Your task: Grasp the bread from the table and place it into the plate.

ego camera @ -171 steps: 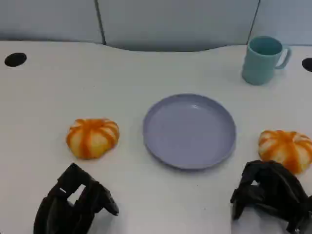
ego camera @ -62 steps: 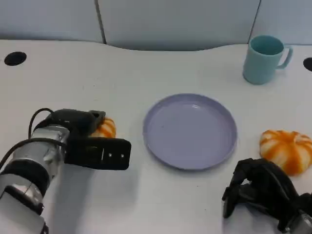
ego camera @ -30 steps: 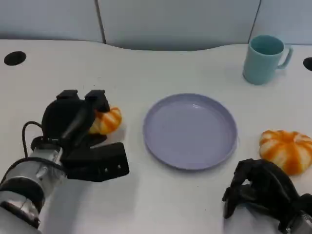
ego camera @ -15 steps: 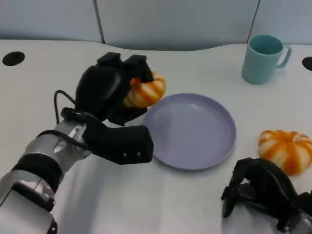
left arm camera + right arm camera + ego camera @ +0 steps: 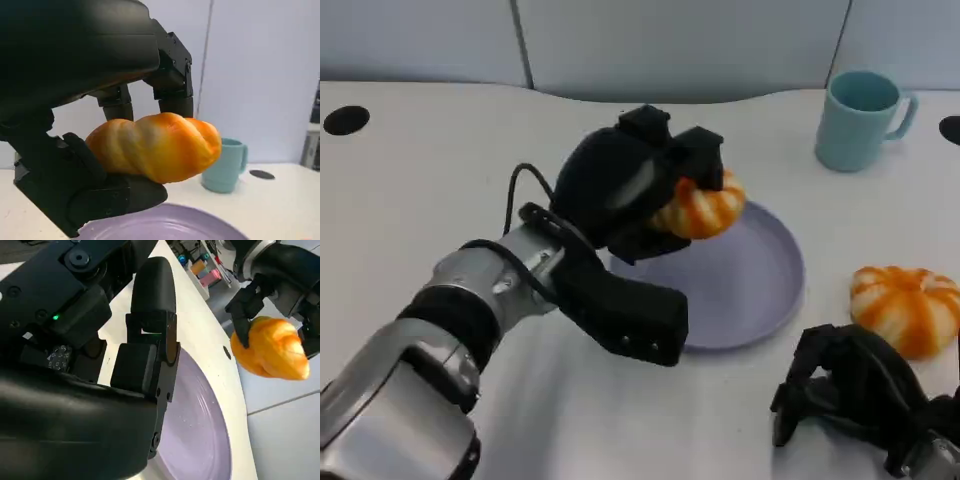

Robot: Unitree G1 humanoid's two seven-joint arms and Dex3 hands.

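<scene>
Left hand [image 5: 630, 190] holding the bread [image 5: 698, 208], fingers closed over its top and thumb under it, raised clear above the near-left part of the plate [image 5: 760, 290]. Half a second ago the bread hung beside the plate's left rim; it is now over the plate, so the carry is nearly done and what remains is, by judgement, to lower and let go. In the left wrist view the bread [image 5: 155, 147] sits above the plate [image 5: 165, 227] with a visible gap. Right hand [image 5: 855, 395] is held above the table near the plate's right side, fingers curled in, apparently holding nothing. A second bread [image 5: 905, 308] lies on the table just right of the plate, and a cup [image 5: 860, 122] stands well beyond the plate's far-right rim. The plate's centre and right half lie open for the release.
</scene>
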